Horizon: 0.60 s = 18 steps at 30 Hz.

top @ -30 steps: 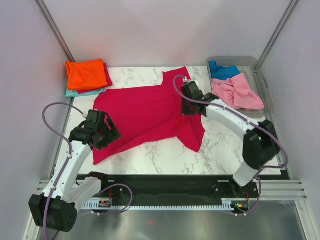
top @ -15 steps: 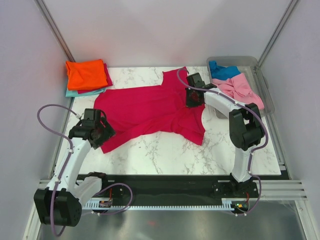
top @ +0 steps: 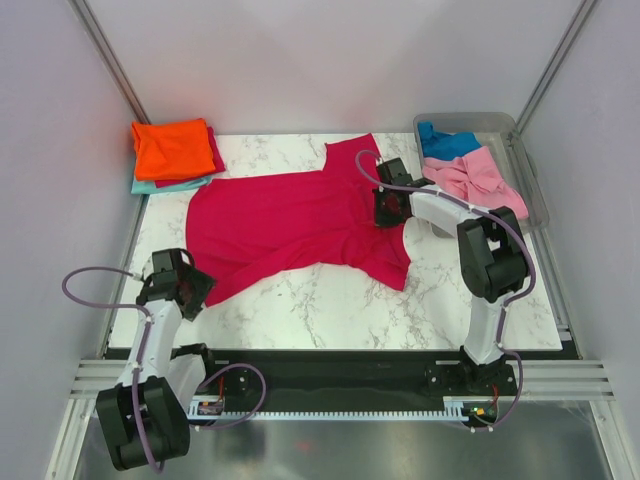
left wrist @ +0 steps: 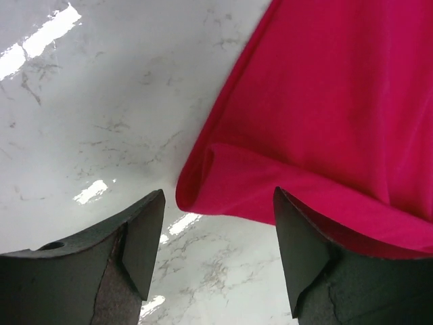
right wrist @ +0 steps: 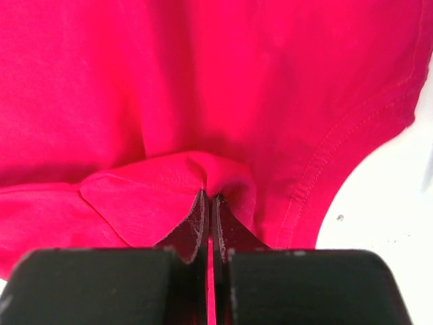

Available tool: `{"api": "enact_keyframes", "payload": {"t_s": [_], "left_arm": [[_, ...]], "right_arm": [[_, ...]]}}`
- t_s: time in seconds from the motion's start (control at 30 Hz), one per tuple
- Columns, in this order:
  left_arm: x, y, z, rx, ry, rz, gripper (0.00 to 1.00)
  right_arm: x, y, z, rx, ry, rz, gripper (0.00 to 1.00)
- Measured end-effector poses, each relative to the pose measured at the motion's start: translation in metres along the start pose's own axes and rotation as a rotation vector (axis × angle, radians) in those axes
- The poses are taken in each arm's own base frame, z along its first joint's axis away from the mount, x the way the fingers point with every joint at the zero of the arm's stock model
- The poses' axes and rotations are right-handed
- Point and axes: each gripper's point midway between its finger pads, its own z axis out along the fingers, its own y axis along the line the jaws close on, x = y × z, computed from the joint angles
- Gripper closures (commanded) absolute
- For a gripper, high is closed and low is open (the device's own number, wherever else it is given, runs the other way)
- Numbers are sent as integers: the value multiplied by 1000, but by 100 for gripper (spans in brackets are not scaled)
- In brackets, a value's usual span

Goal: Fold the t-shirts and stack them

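A: Two grippers, one grip?
B: Yes. The left gripper (left wrist: 218, 196) gapes empty at the near-left hem corner of the crimson t-shirt (top: 290, 220), spread on the marble table (top: 330, 310).
A: Advice?
B: Scoop under that curled corner and pinch both layers. The right gripper (right wrist: 208, 200) is clamped on a fold, so tension evenly.

No word, label, brand, number or sign can be read in any view. The crimson-pink t-shirt (top: 290, 225) shows only plain cloth in the overhead and both wrist views. A small dark part (top: 210, 407) on the front rail (top: 330, 408) is too small to make out any marking on it.
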Motion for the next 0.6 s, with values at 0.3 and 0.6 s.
{"api": "enact_keyframes", "payload": {"t_s": [0.3, 0.6], "left_arm": [[-15, -13, 11, 73, -79, -31, 40], [-19, -18, 21, 73, -81, -30, 42]], "right_arm": [[8, -2, -4, -8, 6, -7, 100], [15, -3, -3, -16, 19, -14, 100]]}}
